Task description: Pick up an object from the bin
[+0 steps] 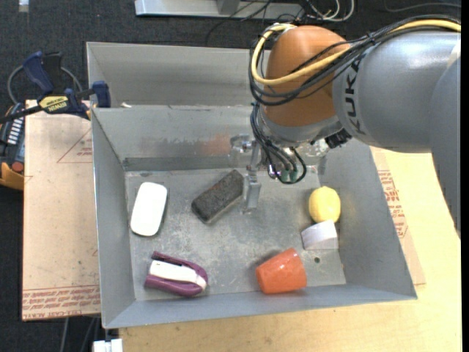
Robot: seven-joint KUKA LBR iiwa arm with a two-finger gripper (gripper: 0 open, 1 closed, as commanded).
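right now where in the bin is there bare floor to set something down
Biggest bare patch: mid-floor between the dark grey block, the purple-and-white thing and the orange cup. Also the back strip behind the white oval. Crowded: right side, yellow round thing, white scrap, and the tool beside the block.

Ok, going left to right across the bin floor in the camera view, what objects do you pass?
White oval soap-like bar → purple-and-white stapler-like thing → dark grey rough rectangular block → orange plastic cup on its side → yellow rounded lemon-like thing.
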